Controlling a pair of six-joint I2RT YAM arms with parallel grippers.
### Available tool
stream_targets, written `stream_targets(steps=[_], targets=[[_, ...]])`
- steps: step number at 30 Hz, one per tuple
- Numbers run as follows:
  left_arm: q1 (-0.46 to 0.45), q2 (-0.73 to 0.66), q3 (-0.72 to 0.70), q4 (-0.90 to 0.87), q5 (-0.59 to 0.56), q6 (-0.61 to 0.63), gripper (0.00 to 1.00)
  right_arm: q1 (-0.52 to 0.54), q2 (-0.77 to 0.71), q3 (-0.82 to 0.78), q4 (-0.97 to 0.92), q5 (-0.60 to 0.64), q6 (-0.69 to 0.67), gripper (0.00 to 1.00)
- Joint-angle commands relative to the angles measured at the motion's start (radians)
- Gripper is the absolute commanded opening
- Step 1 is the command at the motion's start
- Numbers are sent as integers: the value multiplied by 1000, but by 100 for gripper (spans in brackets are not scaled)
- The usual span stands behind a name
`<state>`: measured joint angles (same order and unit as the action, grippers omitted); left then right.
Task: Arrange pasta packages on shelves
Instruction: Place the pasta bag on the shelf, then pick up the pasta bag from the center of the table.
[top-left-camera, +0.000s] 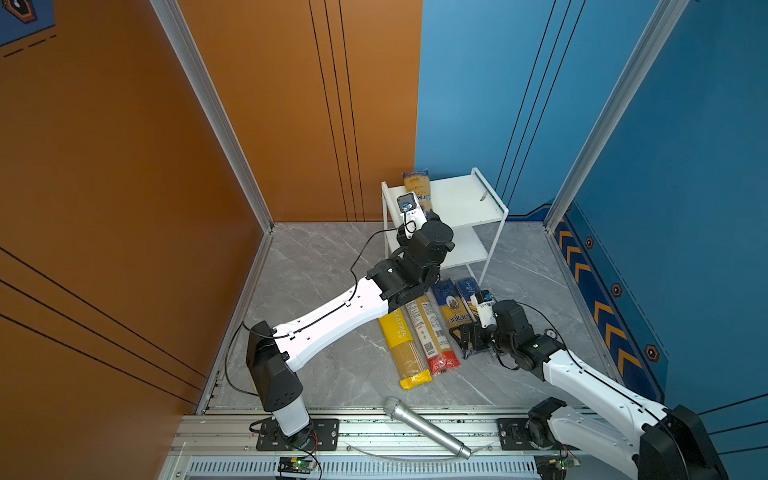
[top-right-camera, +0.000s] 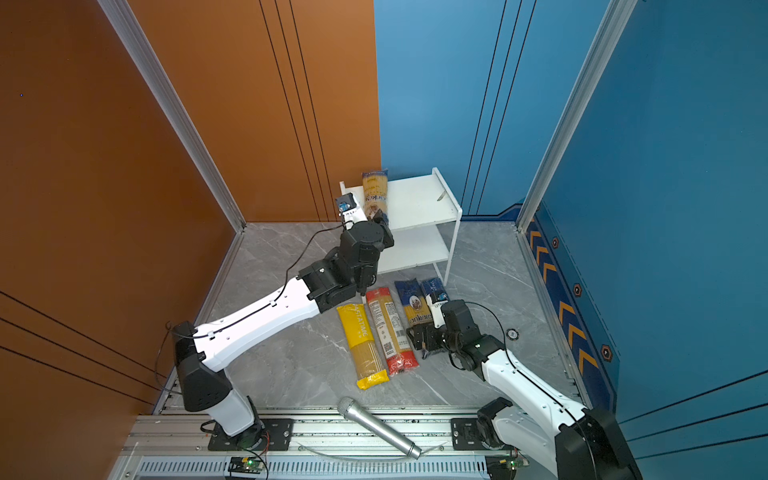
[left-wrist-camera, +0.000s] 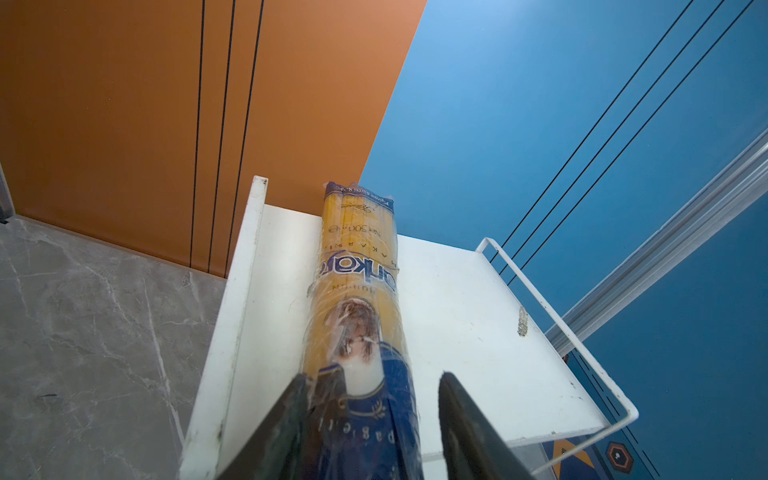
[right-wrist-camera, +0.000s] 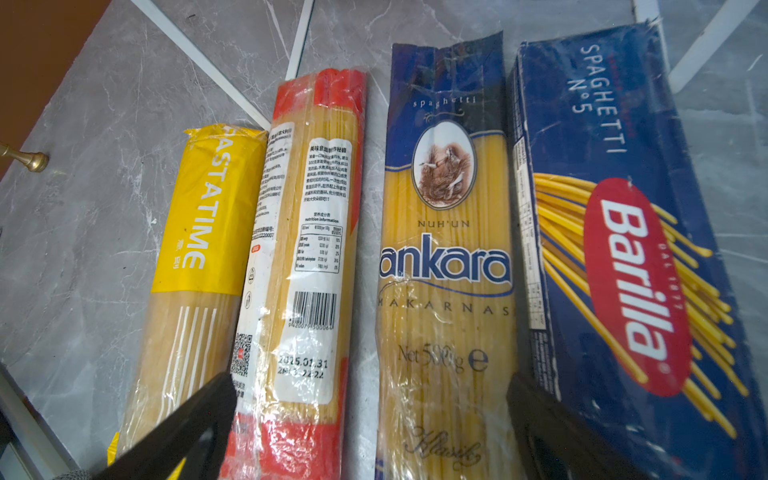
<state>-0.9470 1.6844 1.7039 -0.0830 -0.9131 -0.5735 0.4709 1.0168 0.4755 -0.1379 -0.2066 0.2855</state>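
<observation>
Pasta packages (top-left-camera: 432, 332) lie four in a row on the grey table (top-left-camera: 332, 365), side by side just in front of the white rack (top-left-camera: 461, 199). From my left they are a yellow bag (right-wrist-camera: 208, 216), a red bag (right-wrist-camera: 316, 232), an ankara bag (right-wrist-camera: 444, 257) and a Barilla bag (right-wrist-camera: 631, 282). The fifth, another ankara bag (left-wrist-camera: 357, 270), lies flat on the rack's top board, lengthwise, just beside the raised side wall (left-wrist-camera: 245, 291) and well apart from the thin wire rail (left-wrist-camera: 552, 316) opposite.

My left pincer (left-wrist-camera: 374, 378) sits at that bag's near end, partly open. One finger (left-wrist-camera: 291, 415) rests against the wrapper and the other stands clear of it with a gap, so I see no grip. In both top views the left wrist covers the rack's front corner and hides the bag's near end.

My right pincer (right-wrist-camera: 370, 376) hangs spread wide above the row, its fingers straddling the red bag and the floor ankara bag, holding nothing.

A rack leg (top-left-camera: 486, 266) stands close by the far end of the Barilla bag. A silver microphone (top-left-camera: 428, 428) lies on the front rail, well apart from the bags.
</observation>
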Motion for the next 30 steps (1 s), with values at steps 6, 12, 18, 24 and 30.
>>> stream_targets(steps=[6,12,18,24,30], targets=[[10,-93,-73,51,17,24,64,-3,-10,-6,5,-2,-4,100],[11,-164,-136,83,31,53,73,-3,-11,-3,-2,-4,-1,100],[13,-259,-218,88,19,77,81,9,-22,-5,18,-16,8,100],[43,-369,-330,67,8,68,98,42,-17,13,28,-11,30,100],[104,-466,-439,1,56,14,98,123,27,62,9,29,41,100]])
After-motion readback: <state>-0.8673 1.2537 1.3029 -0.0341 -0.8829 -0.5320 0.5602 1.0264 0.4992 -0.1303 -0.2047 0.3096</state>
